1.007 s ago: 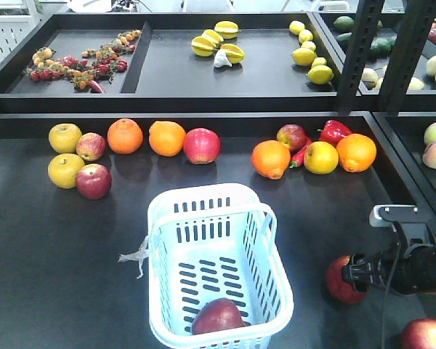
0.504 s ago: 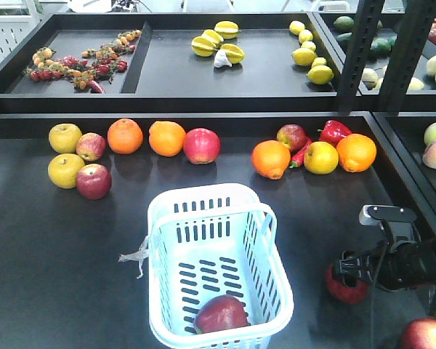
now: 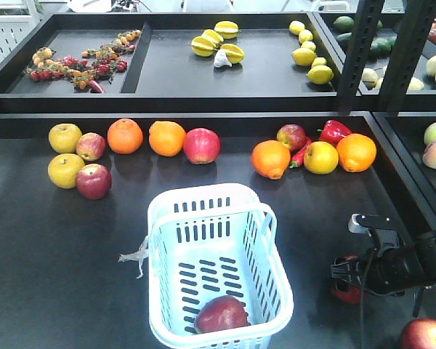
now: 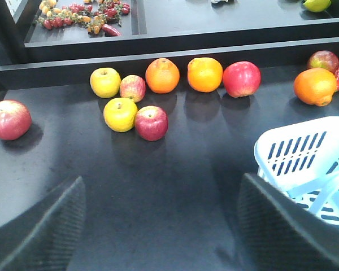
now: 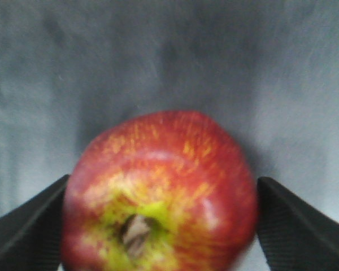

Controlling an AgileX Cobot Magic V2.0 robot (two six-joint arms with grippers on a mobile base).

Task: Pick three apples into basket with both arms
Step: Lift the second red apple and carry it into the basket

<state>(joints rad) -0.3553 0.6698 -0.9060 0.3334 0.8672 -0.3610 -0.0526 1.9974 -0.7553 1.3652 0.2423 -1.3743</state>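
A: Location of the basket (image 3: 207,192)?
B: Centre front of the desk (image 3: 51,254), upright, handle down along the right side. Holds the first apple (image 3: 221,314) at its near end.
A: Second apple (image 5: 158,192)?
B: Rests on the desk right of the basket, stem hollow toward the wrist camera, between the fingers (image 5: 296,223) of the right hand (image 3: 345,280). Fills the whole gap; firm grip or mere contact: cannot tell.
A: Third apple (image 3: 425,336)?
B: Sits at the near right corner of the desk, apart from the hand.
A: Left hand (image 4: 161,186)?
B: Hangs open above the desk, fingers (image 4: 288,226) spread wide; basket corner at lower right of its view.
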